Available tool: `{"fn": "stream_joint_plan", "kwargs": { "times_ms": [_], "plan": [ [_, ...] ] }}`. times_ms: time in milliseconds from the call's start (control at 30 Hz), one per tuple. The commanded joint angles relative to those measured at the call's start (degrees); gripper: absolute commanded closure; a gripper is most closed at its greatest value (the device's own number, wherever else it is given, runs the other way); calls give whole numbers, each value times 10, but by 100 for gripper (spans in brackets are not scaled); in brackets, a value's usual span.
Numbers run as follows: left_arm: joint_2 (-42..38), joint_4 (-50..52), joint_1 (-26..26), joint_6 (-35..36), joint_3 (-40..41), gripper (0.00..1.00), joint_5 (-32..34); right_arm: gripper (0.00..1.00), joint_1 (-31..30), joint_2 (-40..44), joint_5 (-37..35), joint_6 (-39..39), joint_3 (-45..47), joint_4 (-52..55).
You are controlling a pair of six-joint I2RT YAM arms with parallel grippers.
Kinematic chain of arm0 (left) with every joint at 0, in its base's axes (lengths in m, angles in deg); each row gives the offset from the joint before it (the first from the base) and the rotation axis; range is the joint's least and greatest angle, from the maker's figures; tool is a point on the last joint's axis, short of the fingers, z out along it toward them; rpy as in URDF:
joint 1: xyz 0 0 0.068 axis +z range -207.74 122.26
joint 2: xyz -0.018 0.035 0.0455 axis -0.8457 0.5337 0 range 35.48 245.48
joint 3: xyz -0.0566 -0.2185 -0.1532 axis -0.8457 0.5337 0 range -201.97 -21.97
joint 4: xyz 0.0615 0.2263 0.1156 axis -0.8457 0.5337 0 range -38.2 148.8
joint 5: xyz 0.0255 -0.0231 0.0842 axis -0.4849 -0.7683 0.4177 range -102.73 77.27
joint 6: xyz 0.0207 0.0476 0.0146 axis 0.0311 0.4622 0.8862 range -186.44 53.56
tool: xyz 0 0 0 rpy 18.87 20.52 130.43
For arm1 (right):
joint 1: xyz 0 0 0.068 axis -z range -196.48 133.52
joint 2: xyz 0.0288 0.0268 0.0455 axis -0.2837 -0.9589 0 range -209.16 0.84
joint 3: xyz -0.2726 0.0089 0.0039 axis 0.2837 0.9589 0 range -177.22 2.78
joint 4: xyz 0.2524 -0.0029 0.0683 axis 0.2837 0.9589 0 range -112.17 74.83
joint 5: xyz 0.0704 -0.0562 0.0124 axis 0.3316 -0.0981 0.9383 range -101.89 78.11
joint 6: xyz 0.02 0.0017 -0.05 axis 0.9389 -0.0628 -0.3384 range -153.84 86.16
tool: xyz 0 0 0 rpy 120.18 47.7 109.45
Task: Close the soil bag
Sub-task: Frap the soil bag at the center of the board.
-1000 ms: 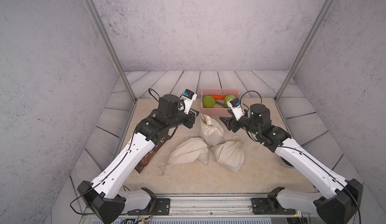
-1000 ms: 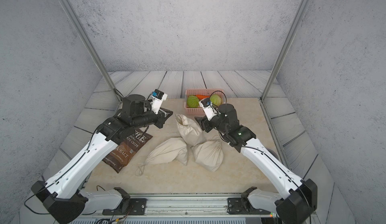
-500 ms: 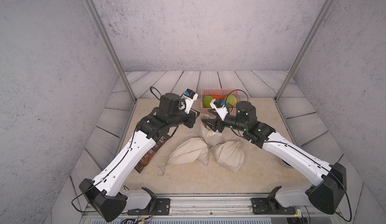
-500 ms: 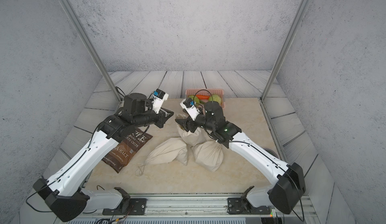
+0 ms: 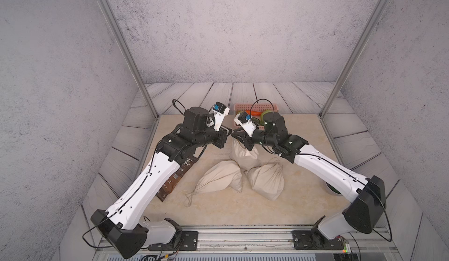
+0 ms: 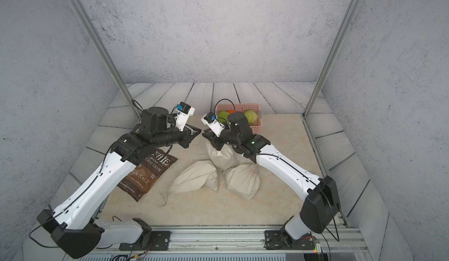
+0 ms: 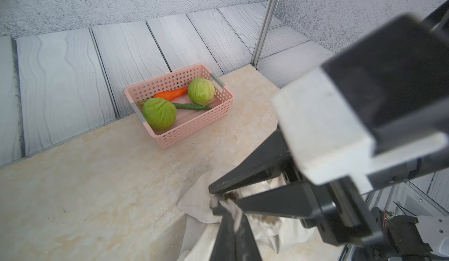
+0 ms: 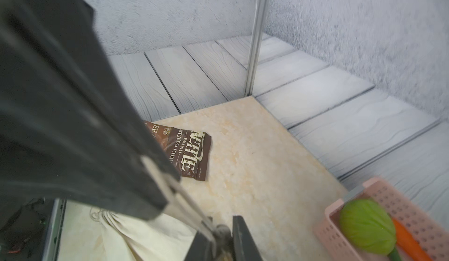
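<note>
The soil bag is a beige cloth sack standing upright at the back middle of the mat, and dark soil shows in its open mouth in the left wrist view. My left gripper is shut on the bag's drawstring. My right gripper meets it tip to tip from the other side. Its jaws are closing narrowly on the same drawstring. In the right wrist view the left arm's fingers reach right up to the right gripper.
Two tied sacks lie in front of the soil bag. A brown chip bag lies under the left arm. A pink basket holding cabbages, a carrot and a cucumber stands at the back. A round dark object sits under the right arm.
My right arm has swung left to the bag's mouth and its jaws are closing there. My left gripper has stayed shut in nearly the same place.
</note>
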Motion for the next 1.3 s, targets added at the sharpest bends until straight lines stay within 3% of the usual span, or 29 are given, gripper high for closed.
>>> {"fn": "stream_joint_plan", "kwargs": {
  "times_ms": [0, 267, 367, 467, 633, 833, 1033, 1267],
  "plan": [
    [-44, -29, 28, -19, -36, 100, -19, 87, 21, -28, -125, -19, -18, 112],
    [-91, -8, 166, -83, -77, 100, -60, 93, 136, -70, -332, -10, 4, 212],
    [-88, -5, 192, -101, -83, 100, -84, 93, 146, -61, -356, -11, -35, 224],
    [-84, -27, 192, -118, -72, 100, -130, 94, 146, -45, -322, -14, -71, 218],
    [-87, -65, 191, -146, -13, 100, -185, 94, 144, -23, -199, -15, -82, 221],
    [-88, -88, 185, -168, 8, 100, -206, 73, 87, 59, -92, 10, -14, 119],
    [-84, -86, 174, -173, 8, 100, -210, 55, 21, 100, -109, 50, 23, 26],
    [-91, -89, 171, -177, 6, 100, -208, 42, -58, 60, -123, 61, -9, -19]
  ]
}}
